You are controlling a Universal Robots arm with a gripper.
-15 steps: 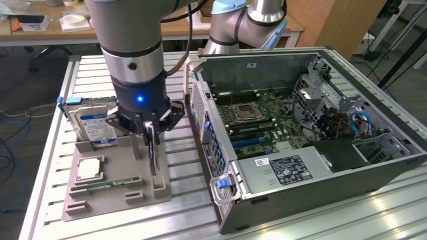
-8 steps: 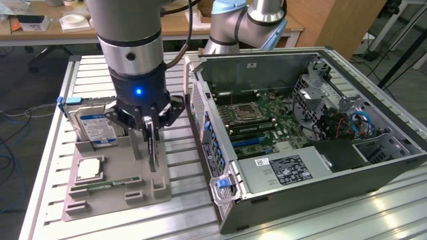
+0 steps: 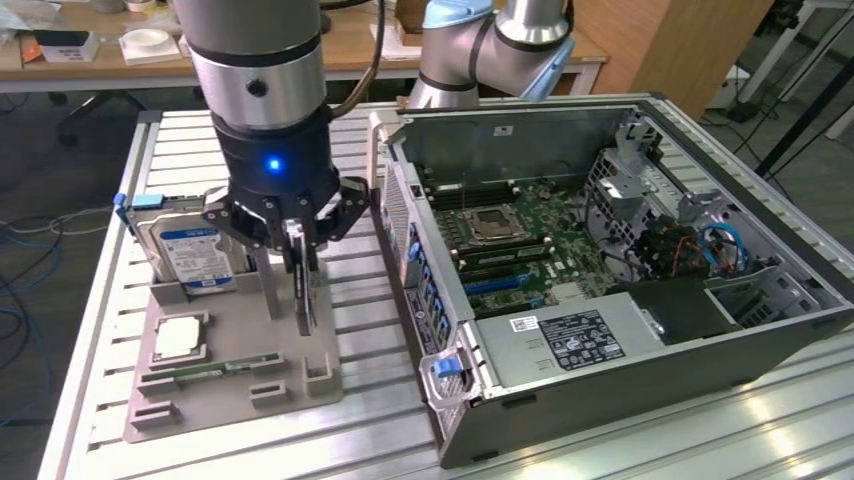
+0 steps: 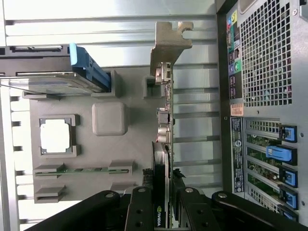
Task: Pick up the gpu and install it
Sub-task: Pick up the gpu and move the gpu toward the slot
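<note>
The gpu (image 3: 306, 295) is a thin dark card standing on edge over the grey holder tray (image 3: 227, 400), left of the open computer case (image 3: 694, 330) in the exterior view. My gripper (image 3: 299, 243) comes down on it from above, shut on the card's upper part with a finger against each face. In the wrist view the gpu (image 4: 165, 130) shows edge-on, its metal bracket (image 4: 168, 41) at the far end, between my black fingers (image 4: 142, 209). I cannot tell whether the card's lower edge still sits in the tray's slot.
On the tray stand a silver hard drive with a blue-white label (image 3: 195, 252), a processor chip (image 3: 179, 338) and a narrow green memory stick (image 3: 214, 369). The case lies open with its motherboard (image 3: 527, 235) exposed. A second arm (image 3: 494, 45) stands behind the case.
</note>
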